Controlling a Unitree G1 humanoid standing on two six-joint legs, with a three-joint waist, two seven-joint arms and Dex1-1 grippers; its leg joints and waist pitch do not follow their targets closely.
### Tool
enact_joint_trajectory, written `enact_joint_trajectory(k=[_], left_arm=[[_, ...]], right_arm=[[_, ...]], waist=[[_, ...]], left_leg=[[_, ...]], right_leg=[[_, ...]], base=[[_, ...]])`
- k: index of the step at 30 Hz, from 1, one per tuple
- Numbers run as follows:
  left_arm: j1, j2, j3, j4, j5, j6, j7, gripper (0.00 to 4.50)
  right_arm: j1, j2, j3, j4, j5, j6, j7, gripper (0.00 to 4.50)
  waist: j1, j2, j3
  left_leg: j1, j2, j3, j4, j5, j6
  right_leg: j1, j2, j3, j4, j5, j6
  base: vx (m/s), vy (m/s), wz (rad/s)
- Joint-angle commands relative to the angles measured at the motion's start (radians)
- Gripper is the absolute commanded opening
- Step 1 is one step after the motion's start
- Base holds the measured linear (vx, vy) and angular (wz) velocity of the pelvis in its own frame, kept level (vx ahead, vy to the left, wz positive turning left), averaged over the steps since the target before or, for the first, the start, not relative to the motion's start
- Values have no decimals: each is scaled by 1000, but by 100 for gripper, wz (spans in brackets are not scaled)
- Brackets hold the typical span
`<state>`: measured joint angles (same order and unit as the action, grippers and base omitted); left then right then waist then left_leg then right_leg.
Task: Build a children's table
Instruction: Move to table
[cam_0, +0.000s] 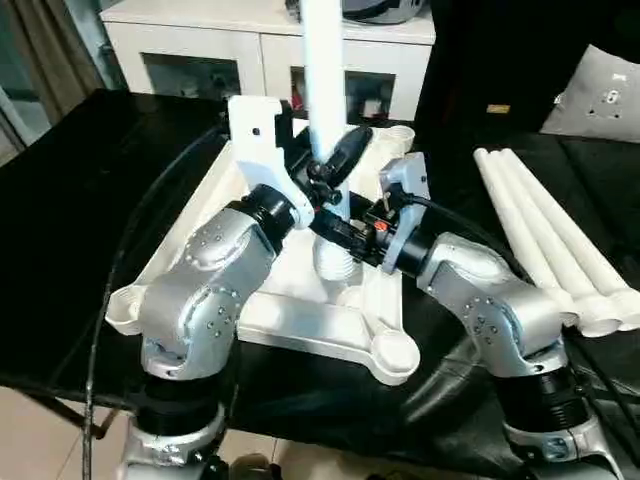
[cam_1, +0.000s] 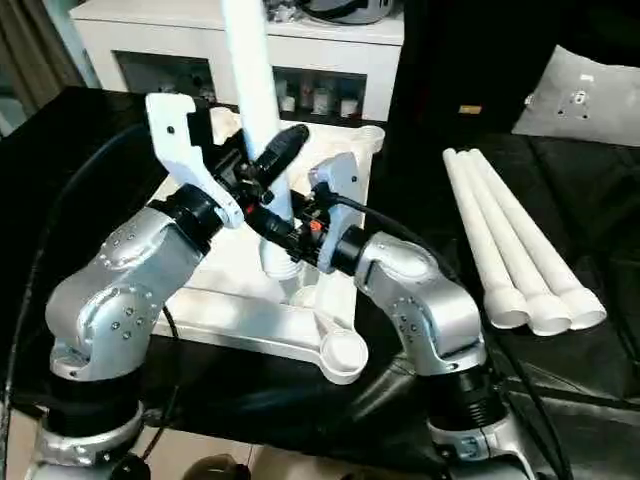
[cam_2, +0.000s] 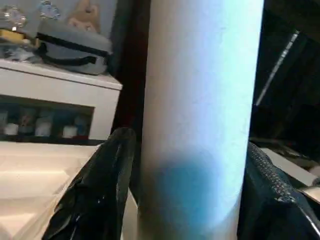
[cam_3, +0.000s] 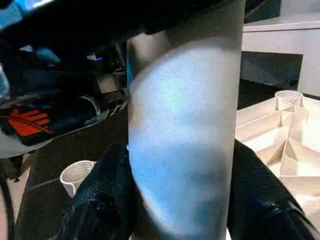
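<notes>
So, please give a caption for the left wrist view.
Left gripper clasping an upright white table leg.

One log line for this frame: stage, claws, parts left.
stage: upright leg over top | left claw: on leg | right claw: on leg | spare legs: three on bench

A black counter (cam_0: 70, 190) is spreading across the frame. A white cabinet (cam_0: 262, 40) with glass doors is standing at the upper middle, small items sitting behind the glass. A grey bag (cam_2: 75, 47) is resting on the cabinet top. A grey pillow (cam_0: 600, 95) is lying at the upper right. A curtain (cam_0: 45, 45) is hanging at the upper left.
</notes>
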<state>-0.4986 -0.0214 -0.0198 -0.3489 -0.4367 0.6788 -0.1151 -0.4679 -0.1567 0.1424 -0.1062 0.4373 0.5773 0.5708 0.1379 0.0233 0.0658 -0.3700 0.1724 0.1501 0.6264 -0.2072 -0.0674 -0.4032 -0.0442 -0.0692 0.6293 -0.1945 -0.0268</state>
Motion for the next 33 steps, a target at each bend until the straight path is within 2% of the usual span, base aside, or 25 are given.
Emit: enact_joint_trajectory(k=[1,7,9,13,14,15,17,18,21,22,24,27,30,33], left_arm=[[8,1,9,-18,15,12,31,262],[-25,10,37,-9,-19,53,33,217],[-47,24,57,16,-26,57,17,195],[-76,62,77,58,-51,63,-34,191],[-84,74,85,70,-65,63,-56,189],[-89,82,90,77,-75,64,-72,188],[-107,103,121,98,-129,80,-122,188],[-114,113,129,105,-144,80,-144,188],[-131,140,138,110,-188,89,-211,188],[-142,147,143,117,-206,95,-234,188],[-162,164,144,124,-235,106,-287,187],[-192,179,140,134,-282,126,-345,187],[-203,189,133,137,-299,132,-377,187],[-215,199,128,143,-336,149,-423,187]], right_arm=[[-6,0,-10,-10,-6,-19,-11,190],[-22,7,-26,12,-3,-4,-43,190],[-30,5,-43,18,10,8,-25,260],[-43,-11,-82,17,67,42,11,280],[-44,-23,-93,13,91,54,35,293],[-44,-32,-99,10,106,62,50,302],[-48,-64,-120,7,154,92,102,306],[-50,-74,-128,8,169,101,120,320],[-60,-98,-140,17,192,119,159,347],[-67,-110,-142,25,196,126,175,347],[-80,-139,-134,37,193,132,209,379],[-103,-187,-107,54,189,144,271,395],[-117,-203,-104,60,202,154,306,397],[-135,-233,-94,54,234,178,380,397]], waist=[[-6,-9,-72],[-7,-9,-71],[-7,-14,-71],[-6,-15,-73],[-6,-19,-72],[-3,-15,-75],[-1,-20,-77],[2,-17,-78],[3,-19,-77],[6,-16,-77],[5,-17,-75],[7,-16,-76],[9,-19,-76],[9,-18,-77]], left_leg=[[-5,47,-14,-74,-90,11],[-3,45,-13,-73,-95,9],[-2,44,-12,-74,-97,10],[0,43,-13,-74,-81,15],[-2,45,-13,-74,-74,18],[0,45,-12,-72,-62,20],[-2,44,-12,-72,-46,23],[-1,44,-11,-70,-39,27],[-2,43,-10,-70,-45,33],[-2,43,-11,-70,-42,32],[-1,42,-10,-70,-48,32],[-3,44,-10,-69,-47,27],[-5,43,-9,-68,-39,32],[-4,44,-10,-67,-39,36]], right_leg=[[57,-90,59,-87,-238,-96],[55,-90,60,-88,-248,-97],[56,-90,59,-90,-264,-87],[56,-89,59,-85,-243,-81],[57,-91,59,-85,-232,-83],[56,-92,60,-82,-220,-89],[59,-91,59,-78,-189,-101],[58,-92,59,-75,-174,-111],[60,-94,58,-77,-191,-120],[59,-95,58,-76,-192,-122],[58,-93,56,-80,-214,-126],[60,-96,58,-78,-209,-129],[62,-96,57,-78,-211,-132],[62,-94,56,-77,-214,-137]], base=[[0,0,0],[0,0,0],[0,0,0],[0,0,0],[0,0,0],[0,0,0],[0,0,0],[0,0,0],[0,0,0],[0,0,0],[0,0,0],[0,0,0],[0,0,0],[0,0,0]])
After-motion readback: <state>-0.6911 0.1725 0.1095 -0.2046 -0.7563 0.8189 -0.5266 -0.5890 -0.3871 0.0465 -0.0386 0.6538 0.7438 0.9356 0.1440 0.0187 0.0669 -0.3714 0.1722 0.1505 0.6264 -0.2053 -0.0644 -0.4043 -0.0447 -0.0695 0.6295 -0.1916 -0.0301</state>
